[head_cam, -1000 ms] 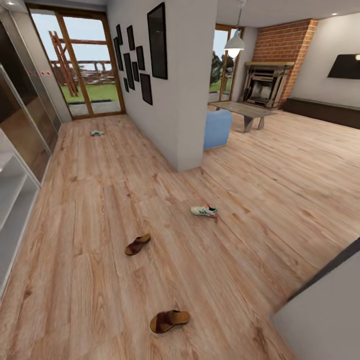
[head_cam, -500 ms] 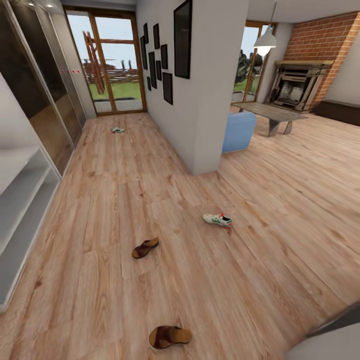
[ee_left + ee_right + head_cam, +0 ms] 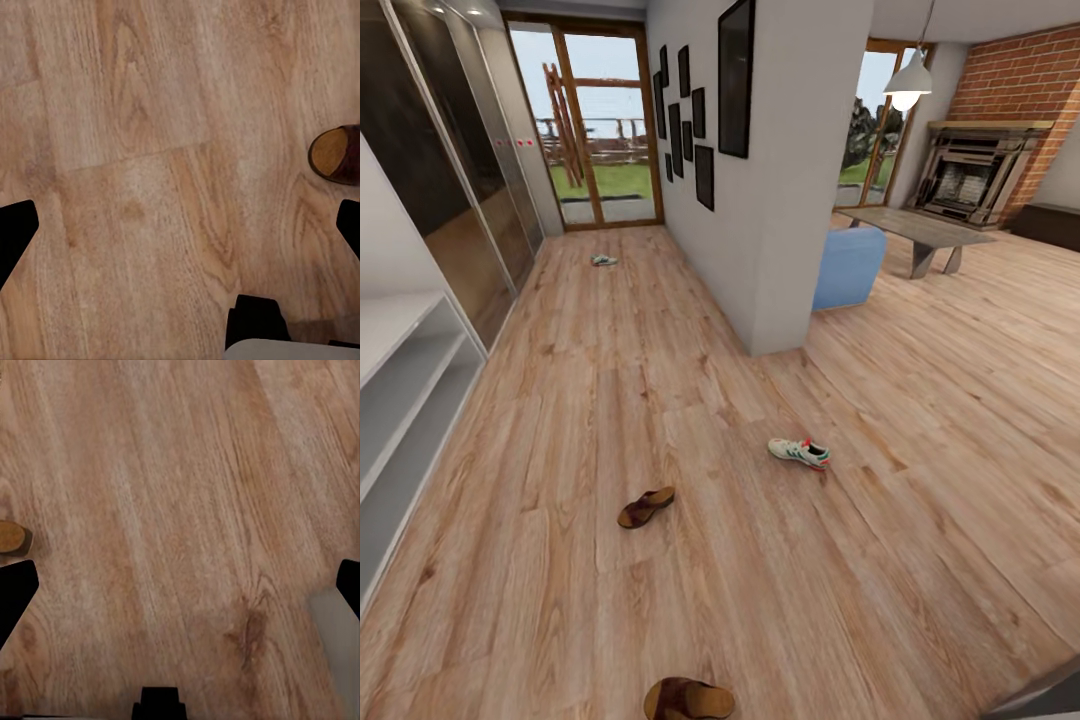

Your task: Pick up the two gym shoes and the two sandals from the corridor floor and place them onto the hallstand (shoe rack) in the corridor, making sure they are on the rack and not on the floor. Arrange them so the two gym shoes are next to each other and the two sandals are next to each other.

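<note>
Nothing is on the rack yet, so the whole job lies ahead. All four pieces of footwear sit on the corridor floor (image 3: 560, 400): the near sandal (image 3: 688, 698) at the lower edge of the head view, the second sandal (image 3: 646, 507) further up the planks, one gym shoe (image 3: 799, 452) out near the wall corner (image 3: 775, 330), and the other gym shoe (image 3: 604, 260) far off by the glass door (image 3: 595, 150).

The left pincer (image 3: 180, 225) hangs over bare planks, its dark fingertips spread wide at either edge of its camera picture, nothing between them. The near sandal's end (image 3: 336, 154) sits just off to one side of it, beside one fingertip, not inside the gap. The right pincer (image 3: 180, 585) is likewise wide apart and empty, with a small tan rounded edge (image 3: 11, 537) just outside one fingertip, probably the same sandal but too little of it shows to say.

The shoe rack (image 3: 400, 400) is cut off at the frame edge; its pale shelves show, and part of its top and back panel. The far gym shoe is too small to make out details. The near sandal is clipped by the frame too.
</note>
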